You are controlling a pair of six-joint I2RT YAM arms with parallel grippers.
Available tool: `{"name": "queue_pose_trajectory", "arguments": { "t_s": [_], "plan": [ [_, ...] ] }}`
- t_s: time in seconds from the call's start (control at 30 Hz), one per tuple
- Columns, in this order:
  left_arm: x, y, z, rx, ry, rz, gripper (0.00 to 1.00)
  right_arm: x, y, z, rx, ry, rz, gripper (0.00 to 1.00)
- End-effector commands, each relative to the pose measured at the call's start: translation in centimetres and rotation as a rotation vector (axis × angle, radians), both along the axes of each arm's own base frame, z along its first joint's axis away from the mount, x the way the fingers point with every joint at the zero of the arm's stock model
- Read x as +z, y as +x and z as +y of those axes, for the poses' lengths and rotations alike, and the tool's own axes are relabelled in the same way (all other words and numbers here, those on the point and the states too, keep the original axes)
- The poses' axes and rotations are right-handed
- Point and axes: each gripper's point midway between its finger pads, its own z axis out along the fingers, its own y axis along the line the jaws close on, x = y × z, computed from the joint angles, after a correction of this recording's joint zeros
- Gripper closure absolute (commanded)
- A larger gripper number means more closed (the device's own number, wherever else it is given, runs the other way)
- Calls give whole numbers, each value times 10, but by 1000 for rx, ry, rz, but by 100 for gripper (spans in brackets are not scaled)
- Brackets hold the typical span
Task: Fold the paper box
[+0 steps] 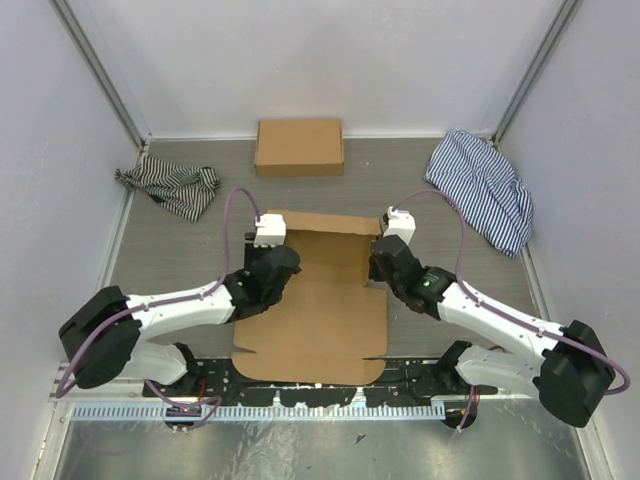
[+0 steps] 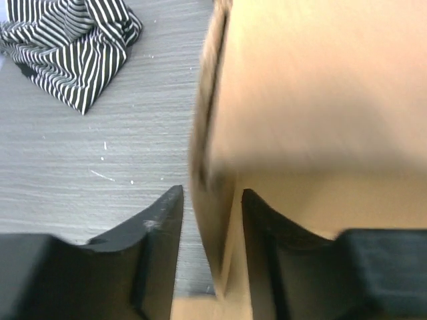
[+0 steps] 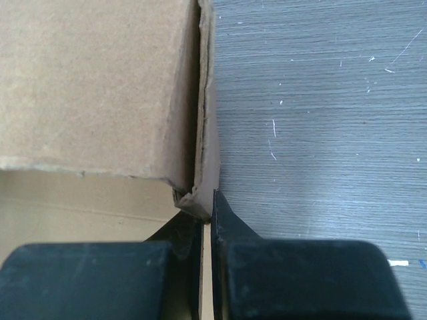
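Up close, the left fingers (image 2: 163,220) stand apart with a raised side wall of the paper box (image 2: 320,100) between them, and a gap shows between the outer finger and the cardboard, so nothing is clamped. The right fingers (image 3: 230,230) are nearly together, pinching the thin bottom corner of the opposite side wall of the paper box (image 3: 87,87). From above, the two arms reach in from either side and meet the paper box (image 1: 315,320) at its far half, where the side and back walls stand up. Its long axis runs from the arm bases toward the back wall of the cell, with the flat, round-cornered flap pointing at the bases and reaching past the near edge of the grey worktop (image 1: 180,250). Beyond it, against the back wall, sits a closed cardboard box (image 1: 299,147). A striped cloth (image 1: 170,187) lies crumpled at the far left, and a second striped cloth (image 1: 483,187) is spread at the far right, both well apart from the cardboard.
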Motion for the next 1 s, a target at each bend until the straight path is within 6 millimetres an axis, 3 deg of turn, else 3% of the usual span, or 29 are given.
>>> {"name": "queue_pose_trajectory", "arguments": {
  "t_s": [0.0, 0.2, 0.47, 0.57, 0.8, 0.9, 0.97],
  "plan": [
    [3, -9, 17, 49, -39, 5, 47, 34, 16, 15, -46, 101, -61, 99],
    [18, -25, 31, 38, -116, 6, 42, 34, 22, 14, -126, 99, -29, 99],
    [51, -49, 34, -75, -259, 32, 43, 24, 29, 24, -156, 68, 56, 89],
    [56, -58, 34, -117, -285, 59, 43, 25, 29, 29, -145, 70, 74, 81],
    [45, -71, 33, -149, -279, 154, 44, 30, 29, 37, -98, 49, 105, 64],
    [51, -77, 41, -151, -285, 159, 44, 42, 29, 35, -27, -45, 102, 53],
    [60, -82, 50, -148, -281, 158, 44, 54, 30, 27, 16, -131, 84, 51]
  ]
}}
